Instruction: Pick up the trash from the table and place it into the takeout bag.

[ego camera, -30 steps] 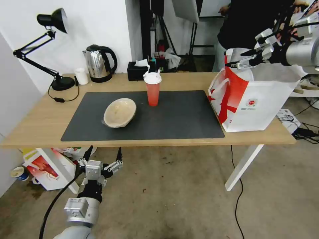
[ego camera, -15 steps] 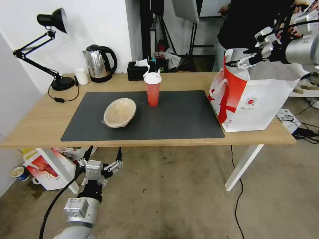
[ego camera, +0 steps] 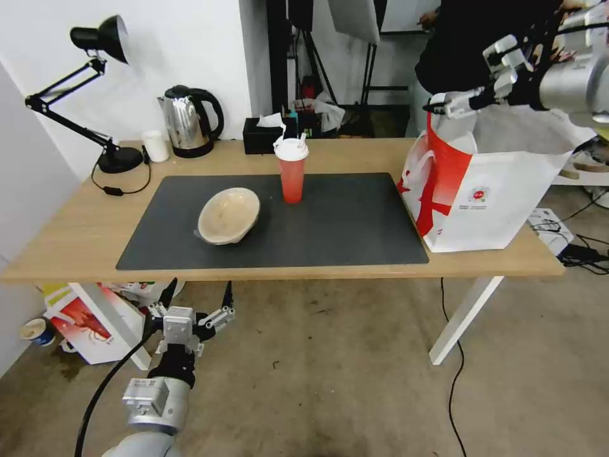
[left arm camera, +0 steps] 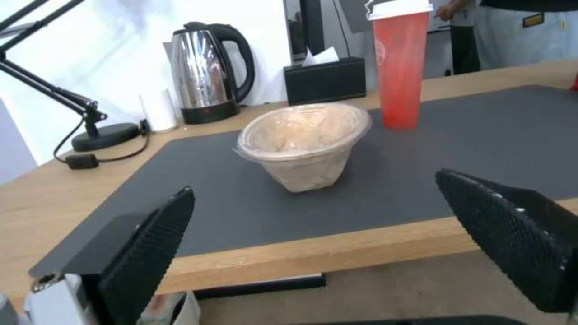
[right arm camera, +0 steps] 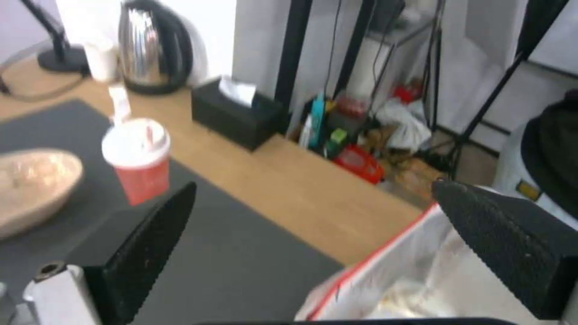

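Your R gripper (ego camera: 438, 105) hangs open above the bag (ego camera: 488, 190) at the table's (ego camera: 76, 235) right end; R wrist cam shows white inside it. L gripper (ego camera: 196, 298) sits open below the front edge. On the mat (ego camera: 342, 222): bowl (ego camera: 229, 214) tilted, cup (ego camera: 292, 168) upright.

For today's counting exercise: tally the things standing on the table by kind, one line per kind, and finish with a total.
Bowls: 1, the beige bowl
Cups: 2, the red cup and the small white cup
Bags: 1, the takeout bag
Kettles: 1, the kettle
Lamps: 1, the desk lamp
Tissue boxes: 1, the black tissue box
Mats: 1, the grey mat
Total: 8
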